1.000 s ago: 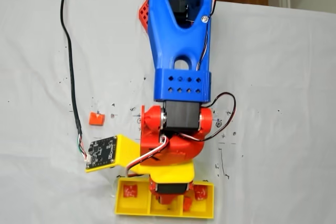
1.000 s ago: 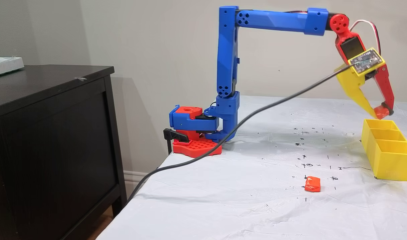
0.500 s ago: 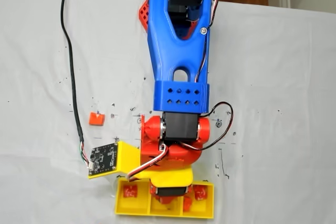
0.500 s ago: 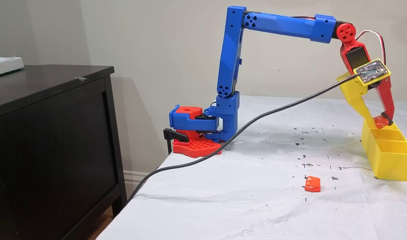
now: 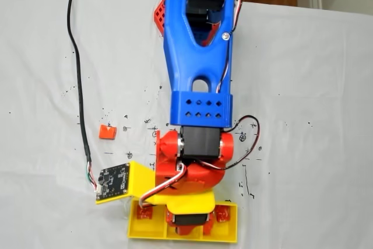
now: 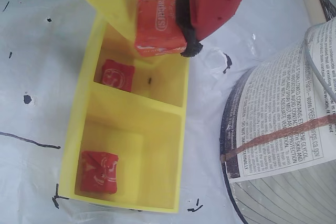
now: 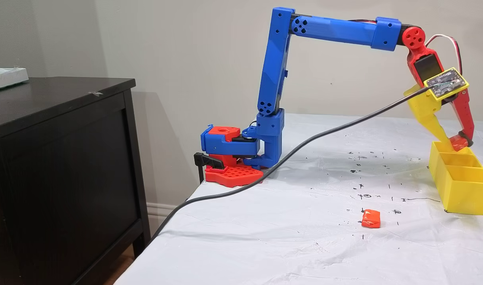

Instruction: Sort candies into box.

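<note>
We see even, soft indoor light in every view, with the white cloth (image 7: 265, 237) bright but not blown out, and only faint shadows under the arm (image 7: 277, 79) and beside the dark cabinet (image 7: 59, 166) on the wall. The wrist view is the softest: the gripper (image 6: 178, 24) and its candy (image 6: 157, 27) are slightly blurred up close, and the cloth there takes a bluish cast. In both fixed views the focus is fair, with mild grain and a small shadow beside the box (image 5: 134, 225).

The blue upper arm (image 7: 274, 63) stands nearly upright, and the blue forearm (image 7: 340, 29) reaches out almost level to a red wrist (image 7: 421, 59) that bends steeply down. The gripper (image 6: 181, 22), one yellow finger and one red, is clamped on an orange wrapped candy (image 6: 157, 27) right over the middle compartment of the bright yellow three-compartment plastic tray (image 6: 176, 129).
</note>
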